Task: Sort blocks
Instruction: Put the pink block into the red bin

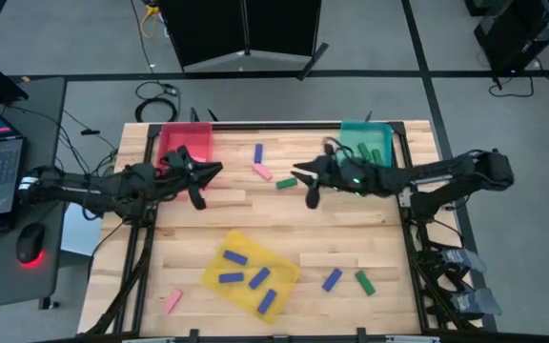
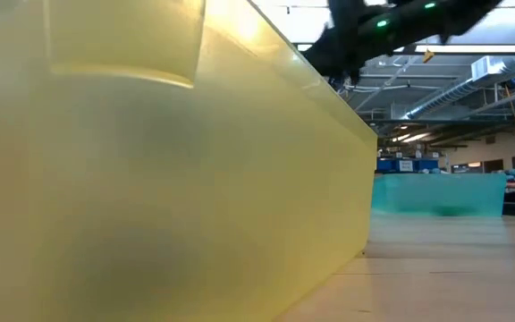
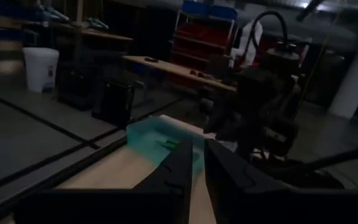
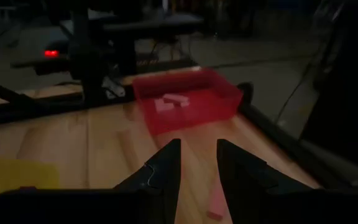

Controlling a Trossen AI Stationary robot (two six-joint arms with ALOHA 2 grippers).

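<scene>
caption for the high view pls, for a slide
Mid-sort: both arms hover over the table's far half between the red tray and teal tray; blue blocks fill the yellow tray, strays remain.

three trays [image 1: 252, 273] on table [image 1: 351, 238], blocks [image 1: 332, 279] in and between them

The left gripper [image 3: 194, 171] has its two fingers nearly together; far off sits a teal tray [image 3: 160, 138] holding green blocks [image 3: 168, 144].

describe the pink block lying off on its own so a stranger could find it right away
Start from the yellow tray at the table's near edge in the high view. On the bare wood on the left arm's side of it, by the table's corner, lies the pink block. It lies alone; the other loose pink block has blue and green neighbours.
</scene>
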